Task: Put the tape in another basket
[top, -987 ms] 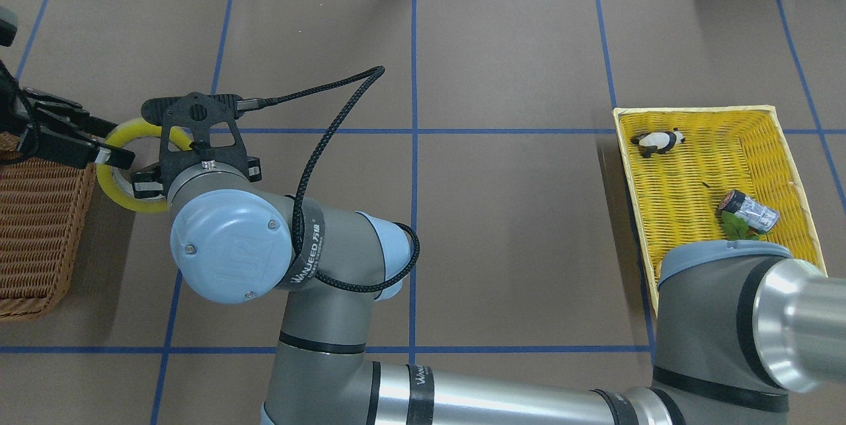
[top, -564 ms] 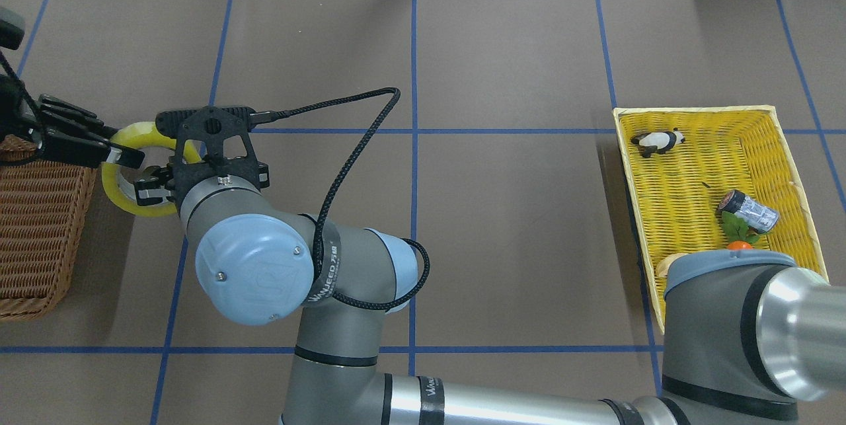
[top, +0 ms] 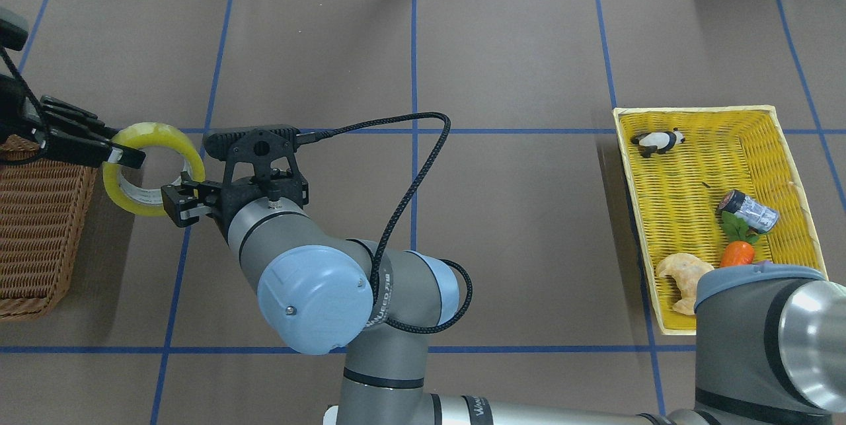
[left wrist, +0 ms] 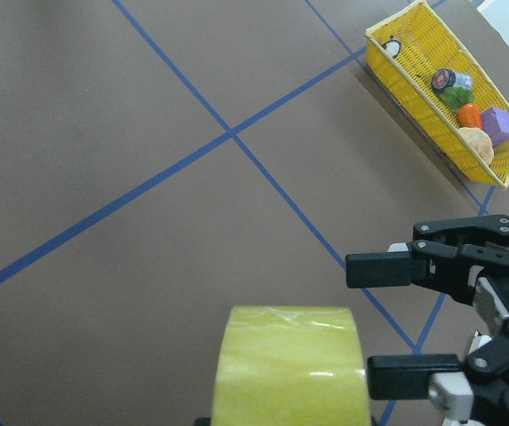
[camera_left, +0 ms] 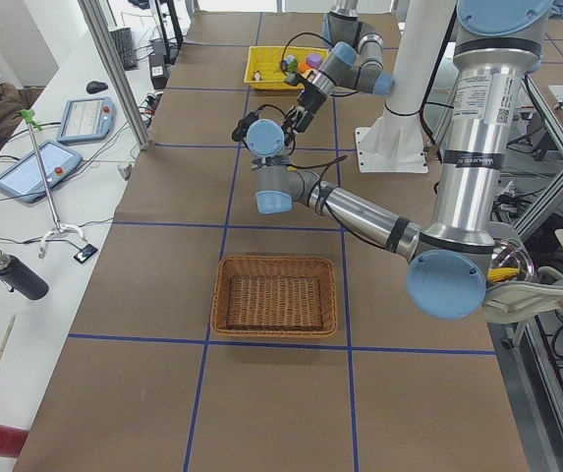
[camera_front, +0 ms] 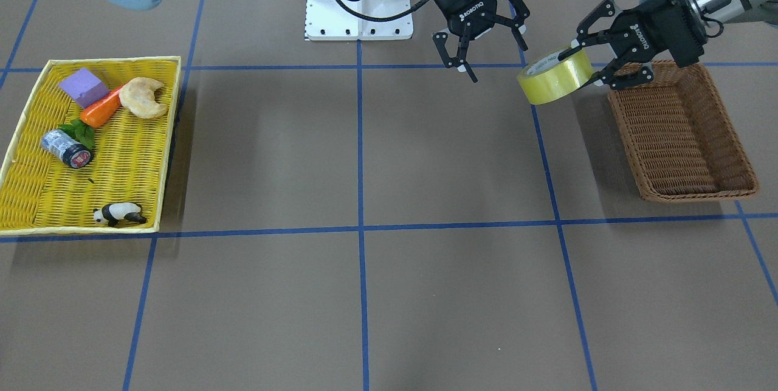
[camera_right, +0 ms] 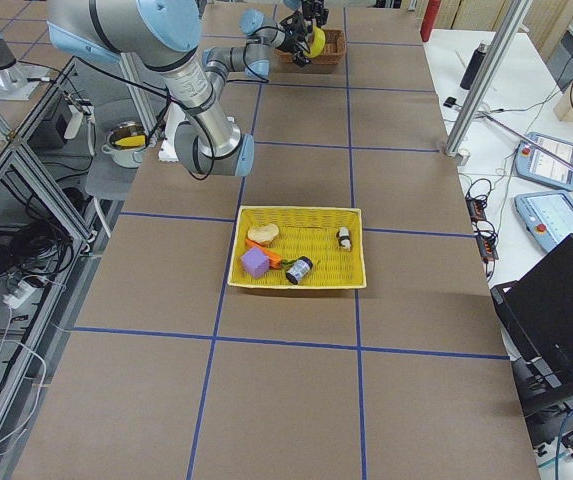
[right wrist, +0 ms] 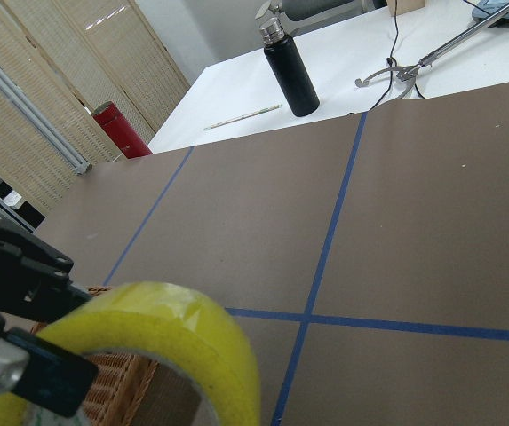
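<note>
The left hand (camera_front: 585, 65) is clamped on the rim of the tape (camera_front: 554, 76), holding it above the worktop (camera_front: 364, 154) just beside the brown basket (camera_front: 699, 196), probably to drop it in, while the right hand (camera_front: 495, 59) hangs nearby, fingers apart and empty.

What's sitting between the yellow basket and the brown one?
Nothing rests on the table there; the front-facing view shows a bare surface. Above it hang the tape and the open right gripper.
</note>
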Controlling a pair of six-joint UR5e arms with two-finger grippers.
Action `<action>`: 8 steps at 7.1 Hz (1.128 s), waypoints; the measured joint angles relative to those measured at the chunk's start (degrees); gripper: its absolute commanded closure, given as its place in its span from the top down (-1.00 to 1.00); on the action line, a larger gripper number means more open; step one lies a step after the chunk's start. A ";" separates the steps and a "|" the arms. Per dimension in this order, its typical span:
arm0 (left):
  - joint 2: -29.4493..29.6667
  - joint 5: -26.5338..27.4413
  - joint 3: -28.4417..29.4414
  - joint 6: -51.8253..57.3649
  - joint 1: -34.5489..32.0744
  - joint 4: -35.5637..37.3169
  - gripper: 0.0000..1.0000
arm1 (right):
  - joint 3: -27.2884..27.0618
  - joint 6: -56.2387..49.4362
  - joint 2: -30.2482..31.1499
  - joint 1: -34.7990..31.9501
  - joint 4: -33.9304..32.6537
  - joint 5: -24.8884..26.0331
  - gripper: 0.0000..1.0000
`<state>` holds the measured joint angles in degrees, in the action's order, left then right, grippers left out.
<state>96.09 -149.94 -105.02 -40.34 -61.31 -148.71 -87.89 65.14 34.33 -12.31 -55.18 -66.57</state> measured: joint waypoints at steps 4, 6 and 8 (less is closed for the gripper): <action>-1.43 -1.40 0.60 -2.93 -0.77 -0.23 -1.00 | -5.99 -0.37 7.46 -6.84 -0.29 -9.61 1.00; -5.05 -4.43 0.61 -3.60 -3.66 -0.87 -1.00 | -6.18 -0.41 11.87 -16.57 -2.89 -19.63 1.00; -10.34 -8.90 1.18 -3.34 -8.77 -1.85 -1.00 | -6.18 -4.50 15.65 -28.49 -7.94 -32.57 1.00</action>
<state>85.74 -158.84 -103.84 -43.68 -70.08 -150.57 -94.07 60.64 49.98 -40.80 -63.13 -99.14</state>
